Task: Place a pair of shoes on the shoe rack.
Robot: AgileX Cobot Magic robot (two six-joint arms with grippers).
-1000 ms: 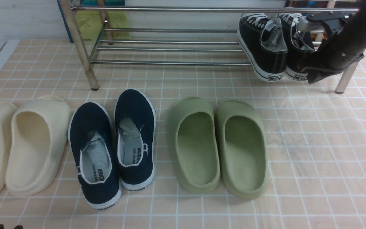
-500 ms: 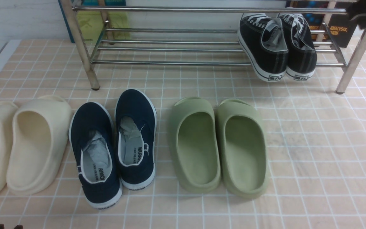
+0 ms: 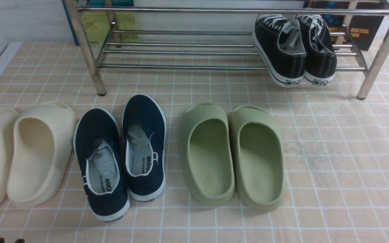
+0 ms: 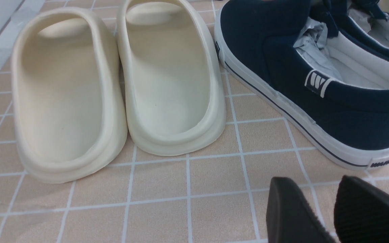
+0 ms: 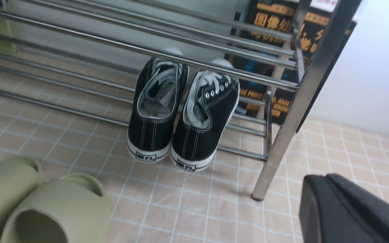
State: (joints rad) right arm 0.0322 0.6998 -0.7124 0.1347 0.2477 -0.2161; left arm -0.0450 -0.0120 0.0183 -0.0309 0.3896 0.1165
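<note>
The pair of shoes, two black canvas sneakers (image 3: 282,50) (image 3: 319,50) with white soles, rests side by side at the right end of the shoe rack's (image 3: 181,66) lowest bars, heels hanging over the front bar. In the right wrist view the sneakers (image 5: 154,111) (image 5: 204,121) lie well ahead of my right gripper (image 5: 322,179), which is shut and empty, off to the side of the rack's corner leg (image 5: 302,98). My left gripper (image 4: 316,189) hovers low over the floor tiles, open with nothing between its fingers, just short of a navy slip-on's heel (image 4: 349,135).
On the tiled floor in front of the rack stand cream slides (image 3: 35,152), navy slip-ons (image 3: 123,152) and green slides (image 3: 231,152) in a row. Books lean behind the rack's right end (image 3: 363,30). A white wall edges the floor at left.
My right arm has pulled away from the sneakers, up and to the right, and has left the front view. The sneakers stay on the rack.
</note>
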